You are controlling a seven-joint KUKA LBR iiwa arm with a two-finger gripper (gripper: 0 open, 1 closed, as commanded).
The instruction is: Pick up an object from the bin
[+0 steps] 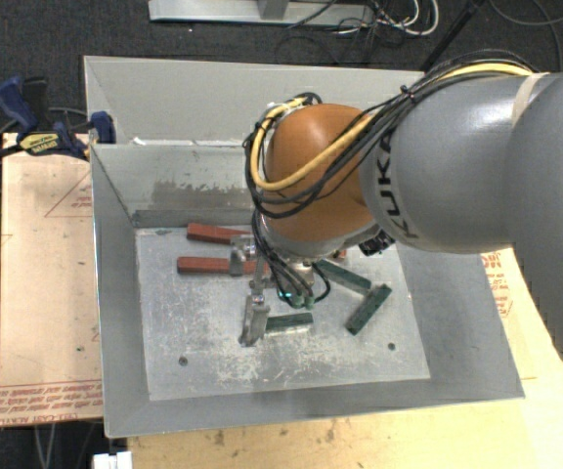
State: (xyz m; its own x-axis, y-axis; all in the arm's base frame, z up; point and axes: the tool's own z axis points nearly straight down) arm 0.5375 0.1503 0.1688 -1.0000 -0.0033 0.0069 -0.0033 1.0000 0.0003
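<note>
I see end effector (255, 322) down low; flat dark-green bar (291, 323) lying just beside it, view-right. Grip width: I cannot tell.

The arm (477, 154), cut off by the right edge, hides the right end of the upper red-brown bar (211, 233) and one end of a dark green bar (348, 279).

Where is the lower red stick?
In the camera view, the lower red stick lies in the left half of the bin, just below the other red stick and up-left of the gripper.
</note>
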